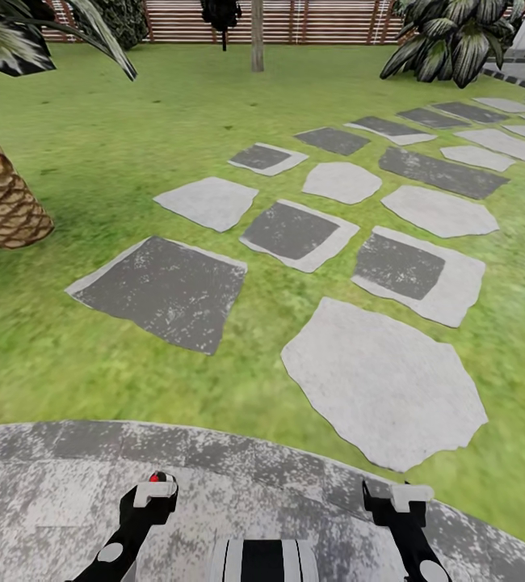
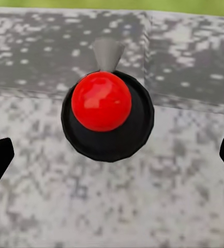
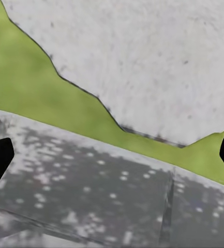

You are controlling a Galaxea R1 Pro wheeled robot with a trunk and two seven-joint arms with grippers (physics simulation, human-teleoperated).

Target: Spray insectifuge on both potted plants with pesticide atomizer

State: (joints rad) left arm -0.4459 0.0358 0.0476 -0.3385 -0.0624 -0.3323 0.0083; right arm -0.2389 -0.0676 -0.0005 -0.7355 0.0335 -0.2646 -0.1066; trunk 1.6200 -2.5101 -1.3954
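Green lawn (image 1: 133, 113) of the garden spreads across the head view, crossed by a path of pale and dark grey stepping stones (image 1: 384, 384) running toward the wooden slat fence (image 1: 319, 20) at the far edge. The rounded mottled concrete patio (image 1: 44, 485) lies nearest the robot. A palm's scaly trunk (image 1: 0, 194) stands on the left, a broad-leaved striped plant (image 1: 456, 40) at the far right. The left gripper (image 2: 112, 155) hangs over the patio, fingertips spread wide, above the atomizer, a red ball on a black round body. The right gripper (image 3: 112, 155), likewise spread, hovers over the patio rim and grass. The potted plants cannot be located here.
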